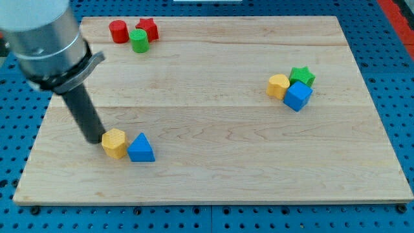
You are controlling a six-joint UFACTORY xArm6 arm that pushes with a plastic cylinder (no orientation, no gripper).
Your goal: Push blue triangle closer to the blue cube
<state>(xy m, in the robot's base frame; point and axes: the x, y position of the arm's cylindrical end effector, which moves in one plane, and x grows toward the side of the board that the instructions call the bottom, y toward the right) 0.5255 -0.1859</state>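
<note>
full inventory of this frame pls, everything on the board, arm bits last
red cylinder: 1, red, top left of the view
green cylinder: 1, green, right of the red cylinder
red star: 1, red, behind the green cylinder
yellow hexagon block: 1, yellow, bottom left
blue triangle: 1, blue, touching that hexagon's right side
yellow block: 1, yellow, right cluster
green star: 1, green, right cluster
blue cube: 1, blue, right cluster
wooden board: 1, light wood
my tip: 1, dark rod, just left of the yellow hexagon block

Board [213, 129] — pale, smooth wood.
</note>
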